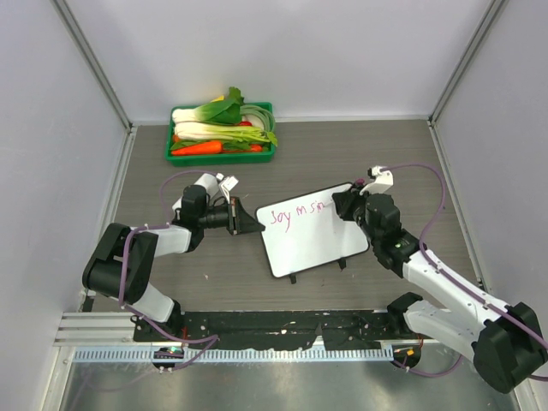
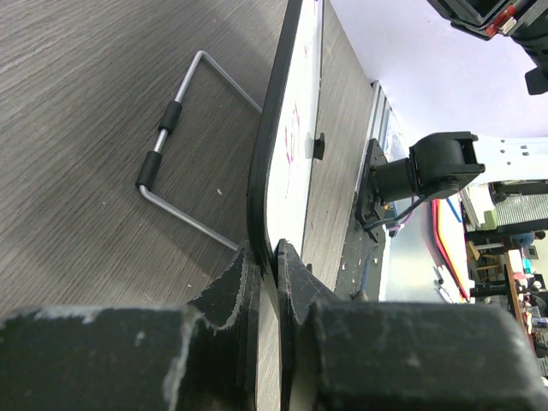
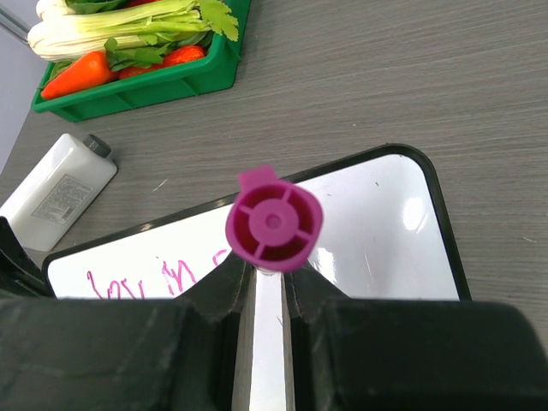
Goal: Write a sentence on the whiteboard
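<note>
Glossy white dark-edged whiteboard [image 1: 318, 244], pink handwritten sentence [image 1: 296, 214] across its top, left gripper [image 1: 247, 219] clamped on its left edge, right gripper [image 1: 344, 204] closed around magenta-ended marker [image 3: 274, 224]

The pink sentence [image 1: 298, 213] on the whiteboard [image 1: 312, 246], along its 12 o'clock edge, seems to read "Soy m sin", last letters unclear. The label [image 3: 53, 199] on the white bottle [image 3: 60, 184] is too small to read
</note>
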`<action>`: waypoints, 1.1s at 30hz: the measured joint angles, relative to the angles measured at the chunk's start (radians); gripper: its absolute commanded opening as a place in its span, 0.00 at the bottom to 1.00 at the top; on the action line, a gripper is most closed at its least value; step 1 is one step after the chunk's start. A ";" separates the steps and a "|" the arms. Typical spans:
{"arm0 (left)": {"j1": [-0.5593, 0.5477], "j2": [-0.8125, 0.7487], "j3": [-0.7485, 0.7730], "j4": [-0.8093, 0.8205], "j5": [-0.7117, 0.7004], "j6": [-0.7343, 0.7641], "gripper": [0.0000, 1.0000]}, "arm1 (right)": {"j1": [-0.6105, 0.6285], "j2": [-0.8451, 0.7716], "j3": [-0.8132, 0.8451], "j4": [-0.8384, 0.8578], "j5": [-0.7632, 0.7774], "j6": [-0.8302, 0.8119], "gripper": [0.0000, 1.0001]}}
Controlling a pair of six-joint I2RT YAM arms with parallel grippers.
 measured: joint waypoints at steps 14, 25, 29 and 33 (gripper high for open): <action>0.000 0.000 0.000 0.000 0.000 0.000 0.00 | -0.002 0.001 -0.008 0.002 0.000 0.007 0.01; 0.000 0.002 0.000 -0.002 0.001 -0.002 0.00 | -0.004 0.051 0.034 0.014 0.016 0.015 0.02; 0.000 0.002 0.000 -0.002 0.001 -0.002 0.00 | -0.008 0.054 0.036 0.018 0.024 0.019 0.02; 0.000 0.002 0.000 -0.002 0.001 -0.002 0.00 | -0.018 0.054 0.036 0.020 0.027 0.023 0.01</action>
